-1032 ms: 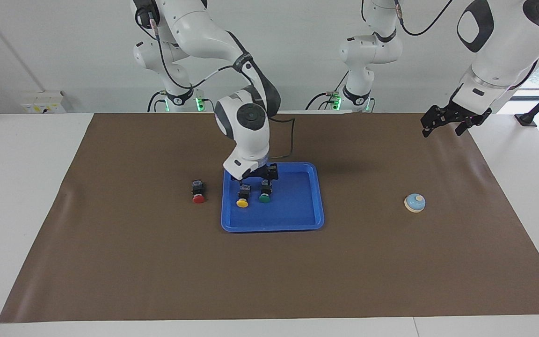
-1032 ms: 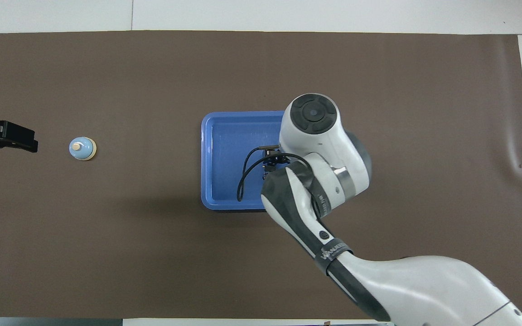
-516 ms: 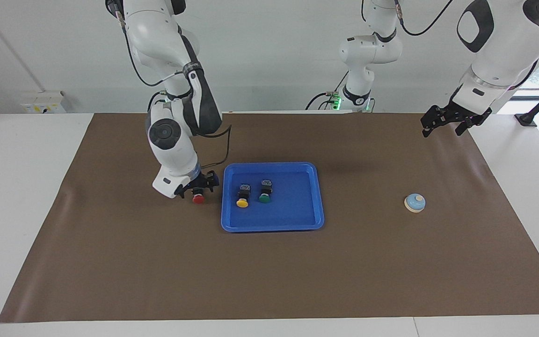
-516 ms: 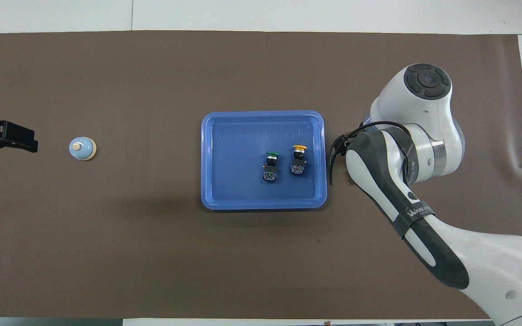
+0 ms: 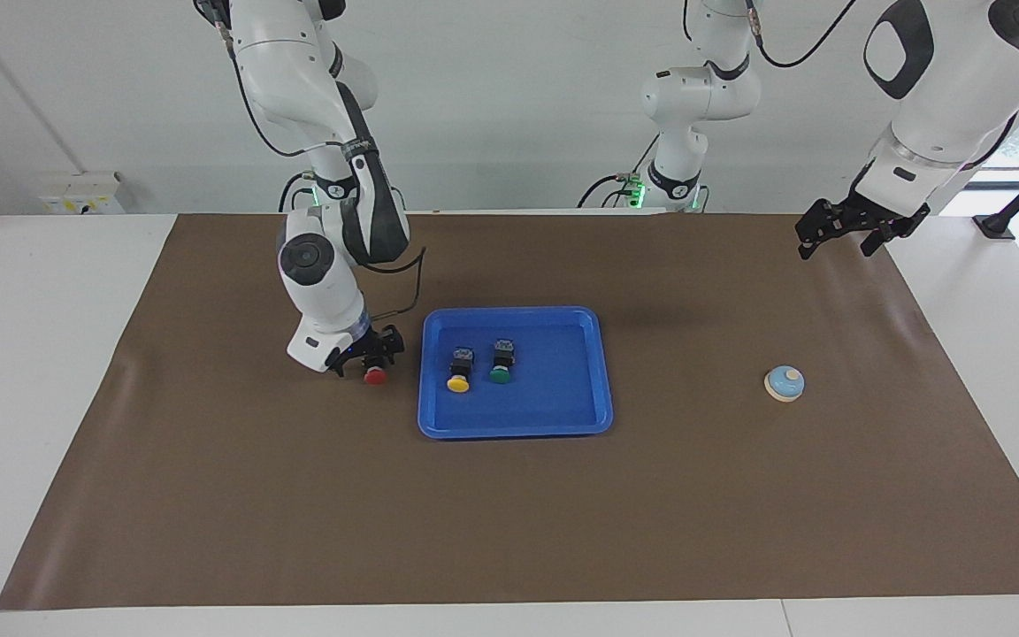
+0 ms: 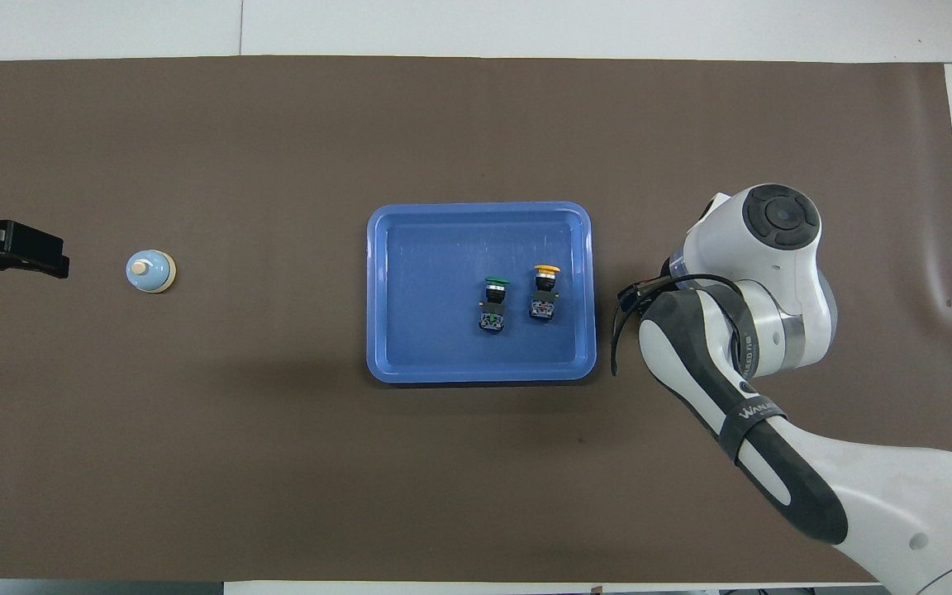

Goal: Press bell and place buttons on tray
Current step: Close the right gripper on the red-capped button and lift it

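The blue tray (image 5: 602, 372) (image 6: 377, 289) lies mid-mat, with the yellow button (image 5: 458, 372) (image 6: 544, 291) and the green button (image 5: 501, 364) (image 6: 492, 302) lying side by side in it. Beside the tray, toward the right arm's end, the red button (image 5: 375, 375) lies on the mat. My right gripper (image 5: 366, 356) is down at this button, open, fingers either side of its black body. In the overhead view the right arm hides both. The light blue bell (image 5: 784, 383) (image 6: 149, 271) sits toward the left arm's end. My left gripper (image 5: 835, 243) (image 6: 46, 252) waits open in the air above the mat's edge.
A brown mat (image 5: 509, 513) covers most of the white table. The right arm's wrist and cable hang close to the tray's rim at the right arm's end. A small wall box (image 5: 80, 193) sits near the table's corner by the right arm.
The right arm swung from over the tray to the red button beside it, then settled lower around it. Yellow and green buttons stay in the tray. The left arm has not moved.
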Robot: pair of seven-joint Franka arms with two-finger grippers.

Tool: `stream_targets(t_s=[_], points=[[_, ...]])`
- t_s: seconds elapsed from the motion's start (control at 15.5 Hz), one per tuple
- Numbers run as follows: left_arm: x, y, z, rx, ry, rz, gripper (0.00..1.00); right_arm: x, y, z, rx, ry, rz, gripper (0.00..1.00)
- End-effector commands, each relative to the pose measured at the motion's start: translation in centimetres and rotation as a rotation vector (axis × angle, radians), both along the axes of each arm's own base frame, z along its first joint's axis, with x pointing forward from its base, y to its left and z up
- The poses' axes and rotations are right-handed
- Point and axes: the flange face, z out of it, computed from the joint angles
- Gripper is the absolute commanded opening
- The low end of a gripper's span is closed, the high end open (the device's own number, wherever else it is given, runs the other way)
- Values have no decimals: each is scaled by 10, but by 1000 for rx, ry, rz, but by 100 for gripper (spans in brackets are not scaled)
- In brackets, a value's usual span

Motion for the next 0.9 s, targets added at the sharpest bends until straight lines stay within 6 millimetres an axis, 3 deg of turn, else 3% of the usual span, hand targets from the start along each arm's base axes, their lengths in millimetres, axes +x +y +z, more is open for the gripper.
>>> stream_targets(t_s=[0.0, 0.71, 0.77, 0.84], points=[[-5, 1, 4, 9, 1, 6, 100, -10, -2, 0, -3, 0, -14, 100], [-5, 1, 4, 9, 1, 6, 100, -14, 7, -7, -21, 10, -194, 95], [-5, 1, 4, 7, 2, 5, 100, -14, 9, -7, -20, 8, -188, 89], [-5, 1, 4, 9, 1, 6, 100, -15, 9, -8, -20, 10, -180, 71]])
